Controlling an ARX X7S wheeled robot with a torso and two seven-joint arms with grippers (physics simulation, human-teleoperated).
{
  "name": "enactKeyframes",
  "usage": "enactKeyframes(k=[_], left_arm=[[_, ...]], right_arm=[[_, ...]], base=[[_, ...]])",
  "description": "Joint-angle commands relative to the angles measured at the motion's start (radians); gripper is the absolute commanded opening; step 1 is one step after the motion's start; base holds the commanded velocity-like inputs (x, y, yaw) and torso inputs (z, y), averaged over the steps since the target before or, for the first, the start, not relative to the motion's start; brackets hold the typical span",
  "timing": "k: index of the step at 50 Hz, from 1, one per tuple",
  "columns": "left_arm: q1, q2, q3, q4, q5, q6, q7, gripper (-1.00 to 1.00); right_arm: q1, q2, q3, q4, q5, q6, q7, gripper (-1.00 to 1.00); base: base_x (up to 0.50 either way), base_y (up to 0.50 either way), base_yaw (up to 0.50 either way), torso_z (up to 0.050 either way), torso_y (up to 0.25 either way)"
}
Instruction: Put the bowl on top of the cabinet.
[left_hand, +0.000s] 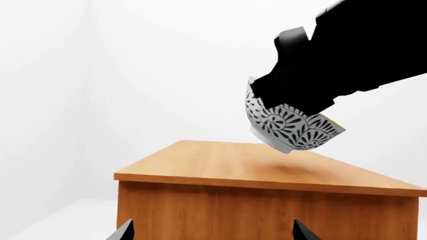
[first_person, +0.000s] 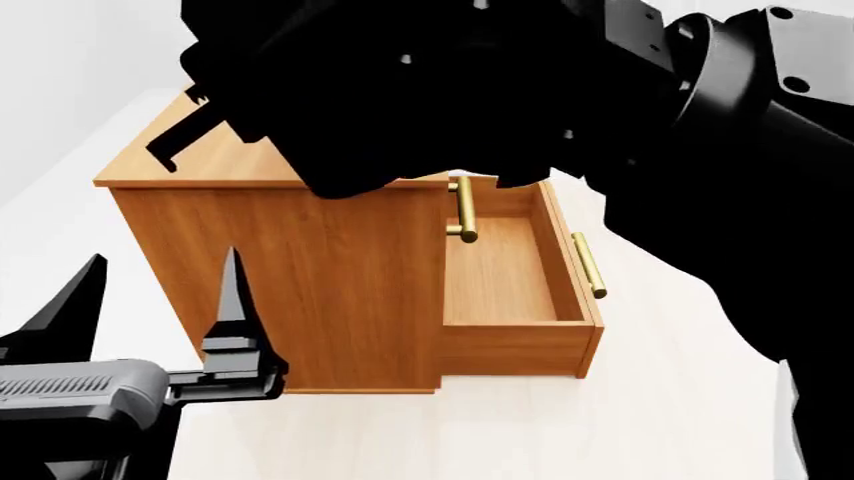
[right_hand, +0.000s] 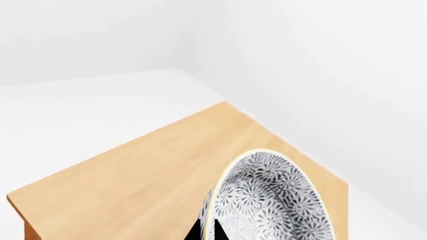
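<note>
Left wrist view shows the right gripper (left_hand: 297, 107) clamped on the bowl (left_hand: 290, 130), tilted just above the cabinet (left_hand: 267, 172) top; stiff, glazed, breakable, likely slippery; left gripper (first_person: 160, 300) spread, empty

No text, label, brand, number or sign can be read anywhere; the bowl (left_hand: 290, 131) carries only a leaf pattern, no writing.
</note>
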Motion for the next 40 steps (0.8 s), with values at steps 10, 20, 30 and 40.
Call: enactKeyframes(k=[10, 20, 30, 40], left_arm=[[0.000, 0.000, 0.007, -0.003, 0.007, 0.006, 0.000, 1.00], [-0.003, 0.000, 0.008, -0.008, 0.005, 0.009, 0.001, 1.00], [-0.008, -0.010, 0.002, 0.007, -0.013, -0.002, -0.014, 1.00], [-0.008, -0.005, 0.010, -0.006, -0.007, 0.006, -0.006, 1.00]], right_arm=[[0.009, 0.009, -0.079, -0.015, 0.006, -0.055, -0.002, -1.00], [0.010, 0.008, -0.096, -0.017, 0.001, -0.067, -0.017, -1.00], [0.024, 0.022, -0.095, -0.023, -0.011, -0.086, -0.043, 1.00], [0.032, 0.030, -0.079, -0.054, 0.002, -0.098, -0.033, 1.00]], base=[[0.00, 0.00, 0.00, 0.000, 0.000], [0.00, 0.00, 0.00, 0.001, 0.001], [0.00, 0.00, 0.00, 0.000, 0.000], [0.00, 0.00, 0.00, 0.000, 0.000]])
